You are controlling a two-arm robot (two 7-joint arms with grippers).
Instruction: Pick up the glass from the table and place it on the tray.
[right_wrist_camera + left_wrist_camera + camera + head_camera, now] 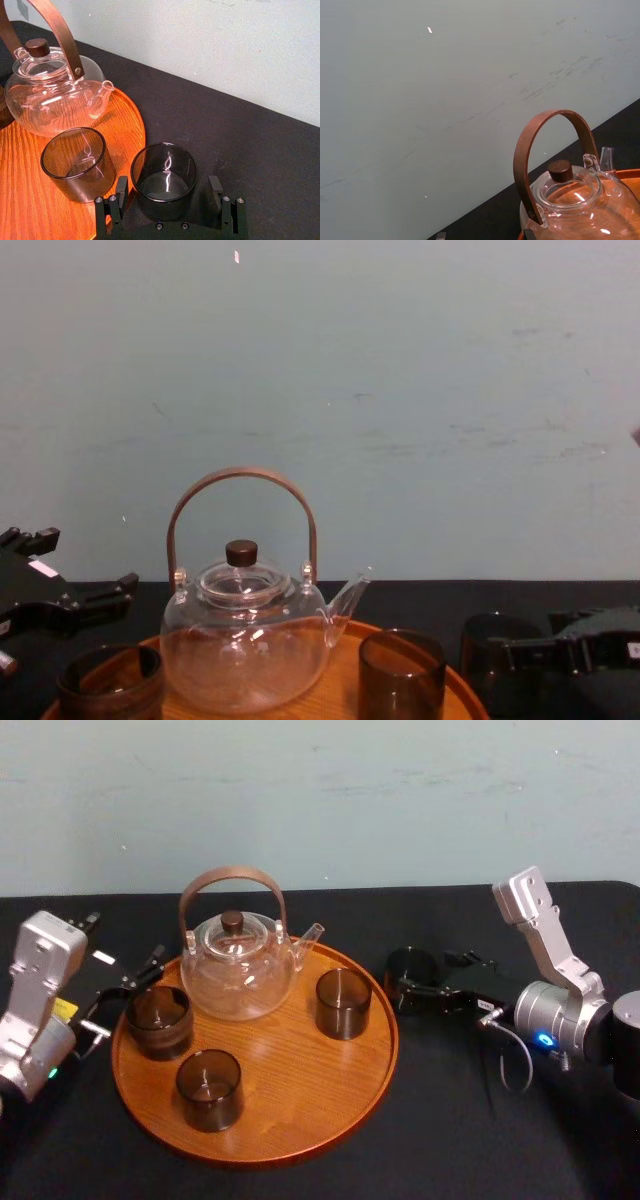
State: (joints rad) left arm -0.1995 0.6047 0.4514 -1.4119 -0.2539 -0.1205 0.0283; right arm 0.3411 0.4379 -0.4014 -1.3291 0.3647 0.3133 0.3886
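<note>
A dark smoked glass (412, 978) stands upright on the black table just right of the round wooden tray (300, 1140). My right gripper (415, 984) reaches in from the right and is open, one finger on each side of this glass (163, 172). In the right wrist view a gap shows between the glass and the finger (215, 186) farther from the tray. The chest view has the glass (495, 645) at lower right. My left gripper (125, 995) is open at the tray's left edge, holding nothing.
On the tray stand a glass teapot (238, 965) with a brown arched handle and three dark glasses (343, 1003), (158, 1020), (209, 1089). The nearest tray glass (75, 162) is close beside my right gripper. A pale wall rises behind the table.
</note>
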